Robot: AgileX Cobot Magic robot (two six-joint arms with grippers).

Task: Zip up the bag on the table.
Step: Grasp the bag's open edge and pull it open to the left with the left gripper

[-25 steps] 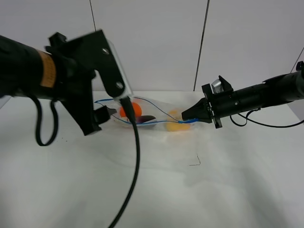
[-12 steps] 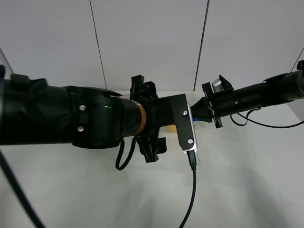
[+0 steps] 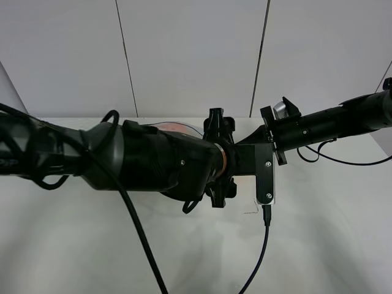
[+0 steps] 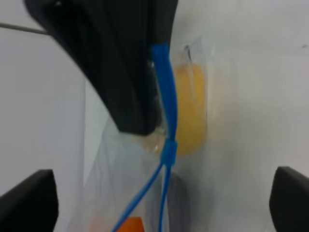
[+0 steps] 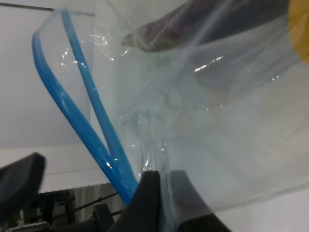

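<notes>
Right gripper (image 5: 165,195) was clamped together on the end corner of the bag (image 5: 217,121), just beside the blue zipper strip (image 5: 82,116). Likely reason: to pin that end so the strip is taut for a pull along it. Left gripper (image 4: 161,200) hung over the same end, fingertips (image 4: 29,200) wide apart either side of the strip, touching nothing. It looked lined up to come down on the strip. Judged step: about to grab near the pinned end, zip not yet run.

The bag lay on the table (image 3: 318,245) near the far edge, about midway along it.

- **Left wrist view:** the tracks were joined from the pinned end to a thicker blue spot (image 4: 168,150), probably the slider, too blurred to be sure. Past it they split in two. Yellow produce (image 4: 190,111) sat just beside the strip and orange produce (image 4: 128,226) further in.
- **Right wrist view:** only this one showed the pinch itself, the two tracks gaping wide, and purple produce (image 5: 193,24) inside.
- **Exterior high view:** the left arm (image 3: 153,165) reached across the middle and covered nearly all the bag and both sets of fingertips. It gave arm layout only, no grip state.
</notes>
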